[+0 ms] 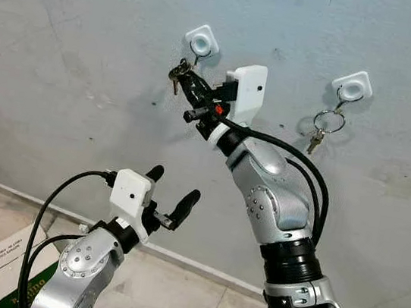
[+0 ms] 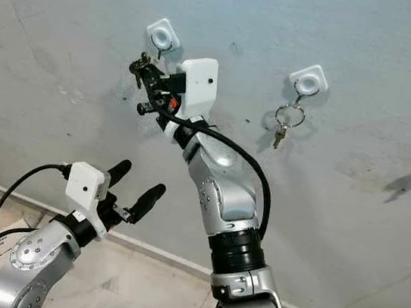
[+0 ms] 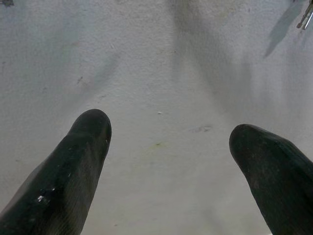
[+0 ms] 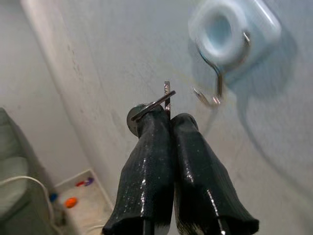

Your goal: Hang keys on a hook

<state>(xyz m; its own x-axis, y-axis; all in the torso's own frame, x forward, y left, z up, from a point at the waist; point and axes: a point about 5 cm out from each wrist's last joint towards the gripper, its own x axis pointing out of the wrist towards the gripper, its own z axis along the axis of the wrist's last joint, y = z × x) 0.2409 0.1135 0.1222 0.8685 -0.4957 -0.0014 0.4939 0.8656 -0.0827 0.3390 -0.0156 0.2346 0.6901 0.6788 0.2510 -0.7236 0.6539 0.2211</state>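
Just below the left hook [image 4: 215, 93], my right gripper [image 4: 168, 120] pinches the keys [image 4: 152, 105]; misjudging the ring's angle could drop them. Left gripper [image 1: 173, 192] idles open.

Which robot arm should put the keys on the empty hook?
The right one. The right gripper is raised to the wall, shut on the keys, just below the empty hook. The left gripper is open, holds nothing, and sits much lower, away from both hooks.
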